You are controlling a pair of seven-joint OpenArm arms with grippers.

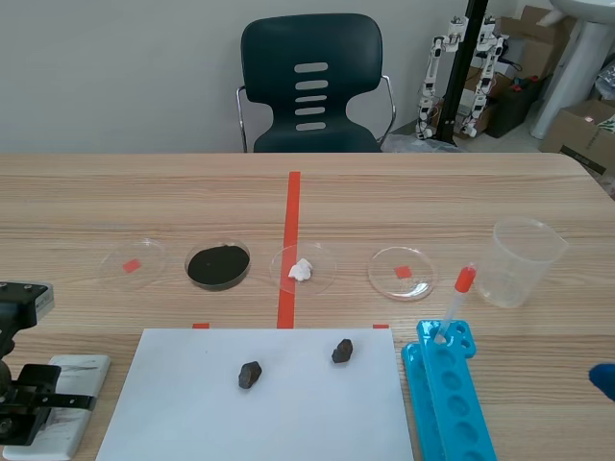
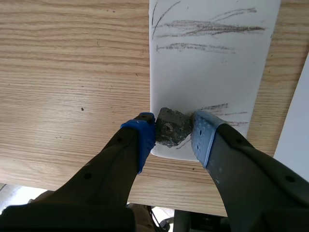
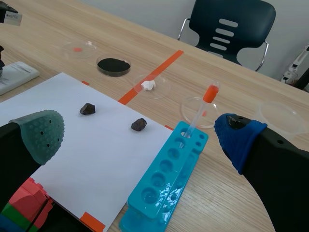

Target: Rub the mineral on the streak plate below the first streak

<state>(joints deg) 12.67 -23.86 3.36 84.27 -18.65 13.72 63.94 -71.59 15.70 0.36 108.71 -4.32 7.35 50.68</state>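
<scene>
The left claw (image 2: pixel 174 135) pinched a rough, dull-grey mineral (image 2: pixel 169 126) against the grey-marked white streak plate (image 2: pixel 212 77); the right claw (image 3: pixel 139 140) gaped.

Thick black jaws end in dotted pads (image 2: pixel 205 135), blue or grey-green.

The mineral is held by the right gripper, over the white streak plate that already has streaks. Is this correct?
Not quite: it is the left gripper that is shut on the mineral, over the streak plate that already has streaks. The left wrist view shows it.
</scene>
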